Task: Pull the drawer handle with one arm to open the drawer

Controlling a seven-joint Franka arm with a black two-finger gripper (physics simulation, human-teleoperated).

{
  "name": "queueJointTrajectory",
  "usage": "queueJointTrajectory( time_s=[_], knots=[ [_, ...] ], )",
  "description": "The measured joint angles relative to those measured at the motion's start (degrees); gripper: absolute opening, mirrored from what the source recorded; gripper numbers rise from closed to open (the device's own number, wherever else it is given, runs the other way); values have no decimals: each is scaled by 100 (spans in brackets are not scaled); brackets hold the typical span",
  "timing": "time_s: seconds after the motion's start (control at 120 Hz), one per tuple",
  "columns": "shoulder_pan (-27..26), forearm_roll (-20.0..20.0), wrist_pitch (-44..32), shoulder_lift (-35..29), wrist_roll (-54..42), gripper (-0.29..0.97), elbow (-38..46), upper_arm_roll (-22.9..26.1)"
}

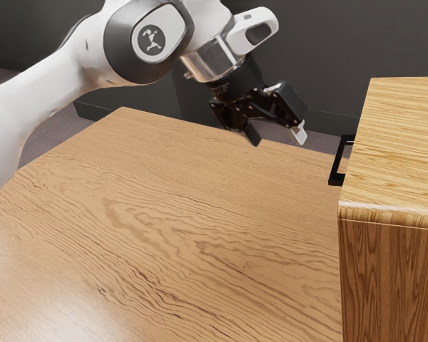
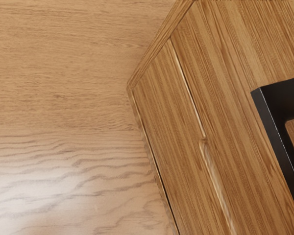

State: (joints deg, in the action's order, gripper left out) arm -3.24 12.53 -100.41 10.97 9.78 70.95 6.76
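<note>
Bench [image 1: 164, 214] surface, in light wood grain, is recorded as bare between the arm [image 1: 93, 57] and the cabinet [image 1: 392, 178]. No object is seen between the gripper [image 1: 278, 137] and the drawer handle [image 1: 340, 160].

The cabinet, in a warmer striped wood, stands at the bench end toward the exterior view's right. Its top rises above the level of the gripper. The nearest cabinet corner is seen at the exterior view's lower right.

The drawer handle is a black rectangular loop. It projects from the cabinet face that is turned toward the arm, close to the bench's far edge. In the wrist view the handle [image 2: 279, 127] is seen on the cabinet face [image 2: 210, 122], with the bench [image 2: 63, 98] beside and below that face. Two pale seams are noted running along the face beside the handle. The drawer front appears to lie flush with the cabinet body. The drawer interior is not exposed, and its contents cannot be told.

The arm enters from the exterior view's upper left. The gripper is held in the air above the bench, near the far edge, and is tilted toward the cabinet. Its fingers [image 1: 299, 132] are spread apart, with nothing between them and nothing touched. One finger shows a pale pad at its tip; the other [image 1: 253, 133] is dark. The gripper is near the handle but clearly apart from it, on the side toward the exterior view's left and slightly higher.
</note>
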Motion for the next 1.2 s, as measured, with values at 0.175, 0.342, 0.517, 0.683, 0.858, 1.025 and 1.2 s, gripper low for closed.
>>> queueJointTrajectory(
  time_s=[0.175,0.342,0.517,0.683,0.858,1.025,1.2],
  knots=[
    [-155,22,-343,235,264,68,-2,50],
    [-177,58,-626,423,461,68,0,78],
    [-161,75,-906,514,633,68,15,127],
    [-194,124,-1063,576,806,68,52,166],
    [-199,131,-1133,275,924,67,568,195],
    [-204,86,-1155,-580,1006,68,1398,181],
    [-165,-91,-1235,-862,1074,68,1653,47]
  ],
)
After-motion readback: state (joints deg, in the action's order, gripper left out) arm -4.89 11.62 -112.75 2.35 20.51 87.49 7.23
